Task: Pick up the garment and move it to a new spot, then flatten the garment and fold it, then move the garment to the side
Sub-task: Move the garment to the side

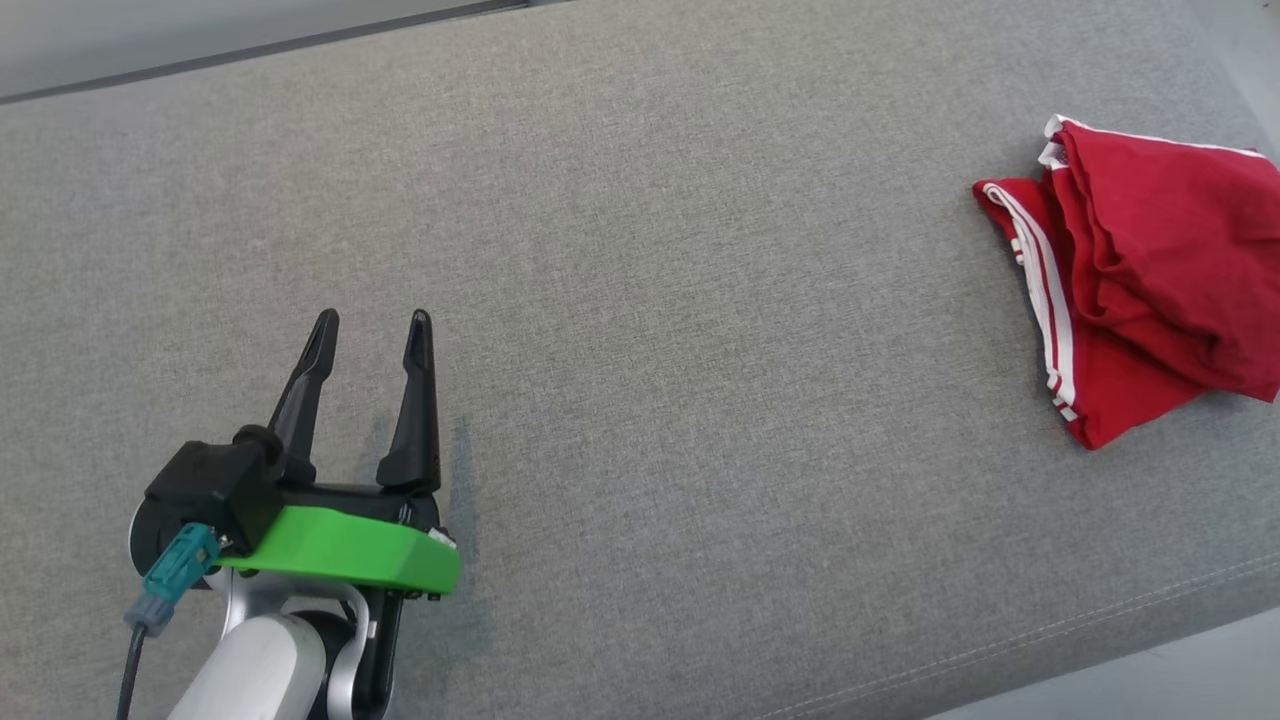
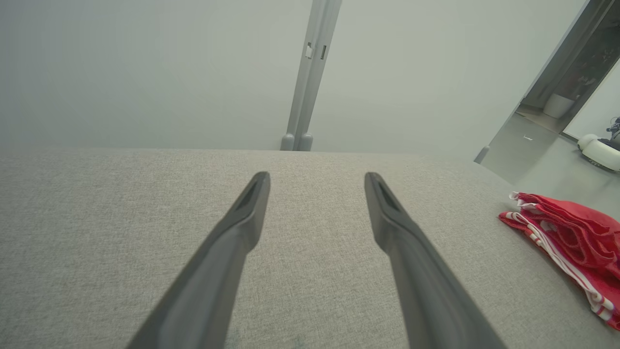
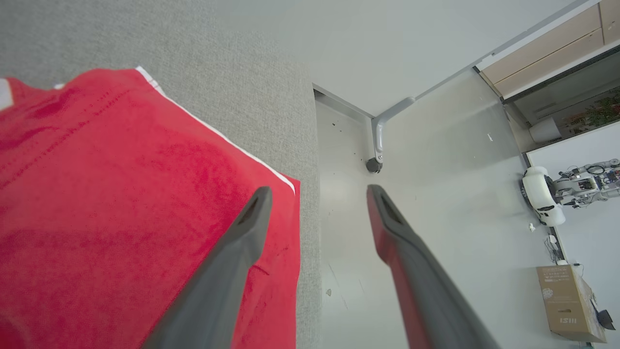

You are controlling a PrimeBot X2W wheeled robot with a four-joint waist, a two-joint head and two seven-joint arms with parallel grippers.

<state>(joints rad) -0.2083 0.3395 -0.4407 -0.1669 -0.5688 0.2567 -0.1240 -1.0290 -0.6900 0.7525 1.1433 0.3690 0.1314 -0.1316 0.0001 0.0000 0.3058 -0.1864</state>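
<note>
At the left, my left gripper (image 1: 372, 325) hovers well above the grey fabric bench (image 1: 700, 300). Its two dark fingers (image 1: 300, 400) point away from me, and a green collar (image 1: 340, 550) sits behind them. Its jaws are released, and I see only bare fabric in the gap. The left wrist camera agrees: the fingers are spread over plain grey cloth, with a pale wall and a vertical post (image 2: 310, 72) beyond the far edge.

The middle of the bench is flat weave, with a stitched seam running along the near edge.

Further right lies the garment (image 1: 1150, 260), red with white stripes along its hems. It is bunched in loose folds rather than spread flat. It rests on the bench close to the right end, well apart from the left gripper, and the head view's right edge cuts part of it off.

My right gripper (image 3: 317, 191) hangs over that end, and its jaws are released too, with nothing caught between them. One finger (image 3: 232, 257) lies across the red cloth, though I cannot tell whether it touches. The other reaches past the bench edge over the pale floor (image 3: 436, 194). Out there I see a white machine (image 3: 542, 194) and a cardboard box (image 3: 566, 303).
</note>
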